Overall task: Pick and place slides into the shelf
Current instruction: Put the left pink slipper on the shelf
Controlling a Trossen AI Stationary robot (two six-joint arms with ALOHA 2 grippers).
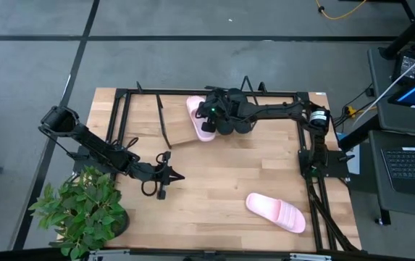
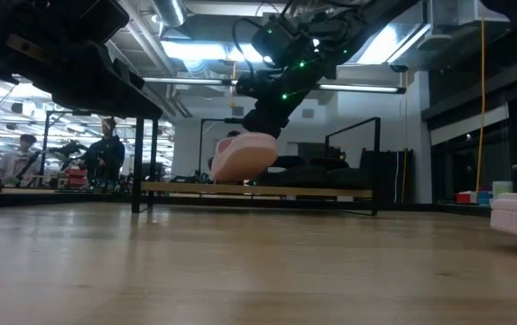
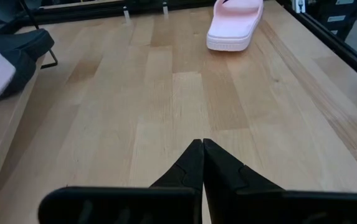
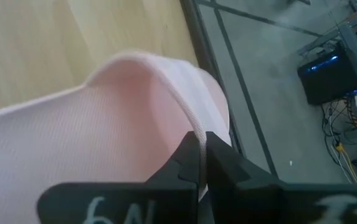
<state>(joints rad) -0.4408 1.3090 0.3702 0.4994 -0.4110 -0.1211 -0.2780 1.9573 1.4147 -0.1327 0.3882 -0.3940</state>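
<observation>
Right tool (image 4: 202, 155) grips a pink slide (image 1: 201, 118) over the shelf (image 1: 182, 136); left tool (image 3: 202, 163) closed, empty

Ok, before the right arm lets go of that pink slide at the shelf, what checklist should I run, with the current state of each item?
1. Right gripper pinching the strap edge of the held pink slide: ok, fingers shut on it.
2. Slide over the shelf: ok, high view shows it above the board's far end.
3. Slide resting on the board: cannot tell; in the low view it looks tilted, toe down.
4. Black slides clear of the drop spot: cannot tell, the arm hides them.
5. Left gripper out of the way: ok, shut, held well above bare table.
6. Second pink slide reachable: ok, lying in the open near the front right.
</observation>
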